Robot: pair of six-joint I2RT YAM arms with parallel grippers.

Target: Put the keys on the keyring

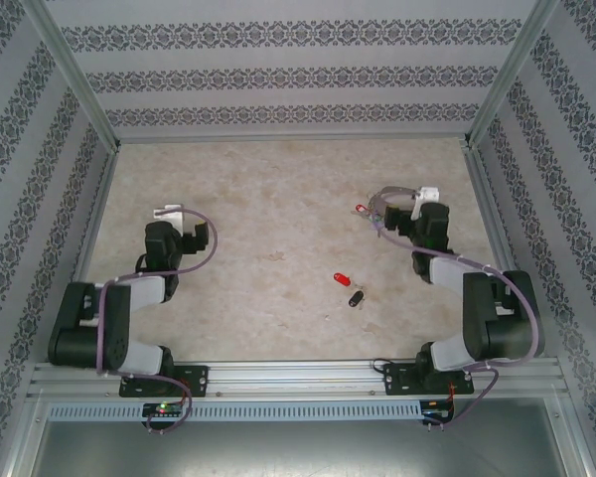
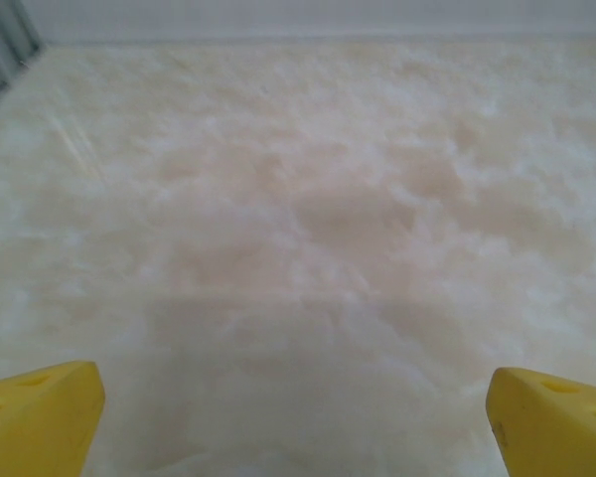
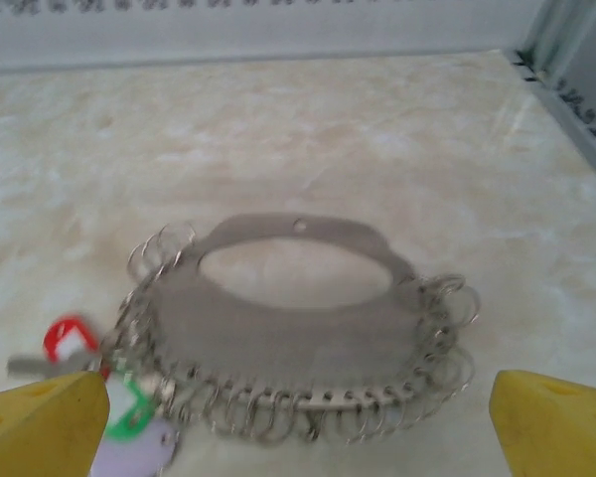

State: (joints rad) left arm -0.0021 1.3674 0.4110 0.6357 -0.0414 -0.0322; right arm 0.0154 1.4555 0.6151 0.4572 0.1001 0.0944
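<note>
With left gripper [image 2: 296,425] and right gripper [image 3: 296,425] held released, the keyring [image 3: 278,338], toward the table's [image 1: 278,199] far right corner, is best pinched flatwise.

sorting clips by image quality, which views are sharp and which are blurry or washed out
Top external: even light, crisp enough to separate the red key and black key. Right wrist: the keyring is soft, its small rings smeared. Left wrist: table marbling hazy, pale glare upper left.

Red-headed key [image 1: 342,279] and black-headed key [image 1: 356,297] lie close together, apart from the flat, apparently ring-edged keyring [image 3: 278,343].
</note>
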